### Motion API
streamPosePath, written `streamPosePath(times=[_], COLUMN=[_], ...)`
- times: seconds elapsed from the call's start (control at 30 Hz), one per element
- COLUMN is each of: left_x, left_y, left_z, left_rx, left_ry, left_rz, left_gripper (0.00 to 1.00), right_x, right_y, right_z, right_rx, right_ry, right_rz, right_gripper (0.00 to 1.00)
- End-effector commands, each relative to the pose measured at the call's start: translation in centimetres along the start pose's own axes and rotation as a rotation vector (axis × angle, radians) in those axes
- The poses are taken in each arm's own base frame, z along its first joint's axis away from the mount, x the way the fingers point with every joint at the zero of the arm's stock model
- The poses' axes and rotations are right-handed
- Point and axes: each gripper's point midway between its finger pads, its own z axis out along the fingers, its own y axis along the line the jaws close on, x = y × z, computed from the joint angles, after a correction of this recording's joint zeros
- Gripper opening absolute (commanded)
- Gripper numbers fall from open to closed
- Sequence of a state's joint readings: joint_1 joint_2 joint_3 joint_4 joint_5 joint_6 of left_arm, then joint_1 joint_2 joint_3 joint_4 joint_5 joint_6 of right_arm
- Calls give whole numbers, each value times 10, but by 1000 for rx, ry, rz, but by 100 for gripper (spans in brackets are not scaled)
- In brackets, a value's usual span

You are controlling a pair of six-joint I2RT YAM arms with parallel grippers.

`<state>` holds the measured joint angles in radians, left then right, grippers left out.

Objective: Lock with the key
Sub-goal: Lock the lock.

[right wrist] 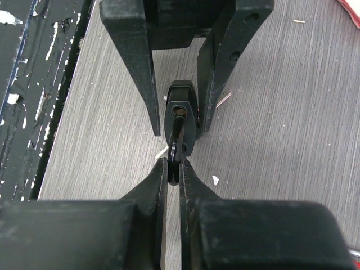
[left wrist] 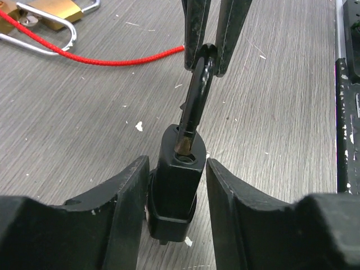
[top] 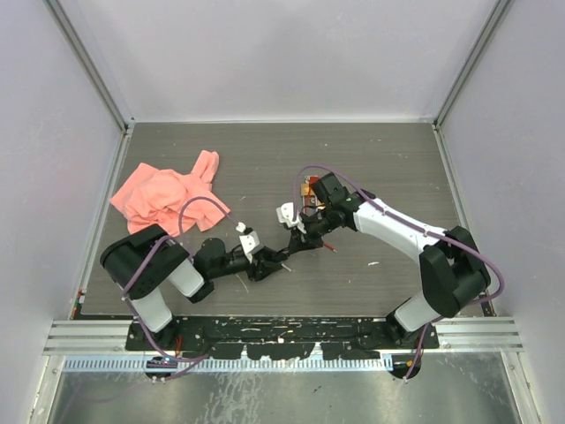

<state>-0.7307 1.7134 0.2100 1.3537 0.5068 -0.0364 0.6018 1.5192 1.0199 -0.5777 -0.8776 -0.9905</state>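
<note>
Both arms reach low over the bench [top: 265,150]. The right gripper [right wrist: 174,163] clamps the key [left wrist: 196,95]; the left gripper [left wrist: 178,163] has its jaws on both sides of the lock [left wrist: 174,191], grip unclear.

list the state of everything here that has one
black lock: keyhole occupied, sits between left gripper's fingers
black key: tip inserted in black lock
right gripper: shut on black key
left gripper: straddling black lock, grip unclear
brass padlock: lying flat, shackle unclear
pink cloth: crumpled

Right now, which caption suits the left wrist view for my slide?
Key held by right gripper sits in black lock, between jaws of left gripper.
</note>
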Motion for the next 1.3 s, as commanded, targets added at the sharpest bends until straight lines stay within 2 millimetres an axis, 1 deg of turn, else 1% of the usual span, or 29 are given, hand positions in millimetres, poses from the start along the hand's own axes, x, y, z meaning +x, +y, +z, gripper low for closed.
streamPosePath(times=[0.0,0.1,0.17,0.2,0.27,0.37,0.4,0.43,0.47,0.57,0.67,0.73,0.83,1.03,1.27], left_x=[-16,-13,-11,-10,-10,-11,-10,-9,-8,-3,0,1,3,6,13], left_y=[-1,-1,-1,-1,-1,-2,-1,-1,0,4,6,9,10,8,7], left_z=[6,6,6,6,5,5,5,5,5,4,1,-1,-1,3,0], left_rx=[36,43,44,44,46,53,55,54,51,35,16,-2,-9,14,16], left_ry=[-63,-55,-50,-48,-49,-51,-49,-47,-42,-29,-21,-17,-13,-7,12], left_rz=[68,79,87,90,97,104,109,112,116,121,133,142,139,129,129], left_gripper=[48,48,45,41,29,14,7,3,0,0,0,0,0,0,0], right_x=[-21,-22,-22,-22,-20,-17,-17,-18,-17,-8,8,18,24,23,3], right_y=[-8,-9,-8,-7,-5,-3,-2,-1,0,6,11,11,16,22,29], right_z=[0,2,4,4,6,8,9,9,10,16,21,21,25,45,56], right_rx=[6,1,-5,-9,-15,-20,-22,-26,-32,-52,-59,-51,-56,-86,-102], right_ry=[-23,-17,-18,-21,-22,-23,-26,-30,-30,2,71,117,147,185,55], right_rz=[-48,-48,-44,-40,-34,-29,-28,-28,-27,-33,-22,-7,-4,-21,41], right_gripper=[1,1,1,2,1,1,1,1,1,1,1,1,1,1,1])
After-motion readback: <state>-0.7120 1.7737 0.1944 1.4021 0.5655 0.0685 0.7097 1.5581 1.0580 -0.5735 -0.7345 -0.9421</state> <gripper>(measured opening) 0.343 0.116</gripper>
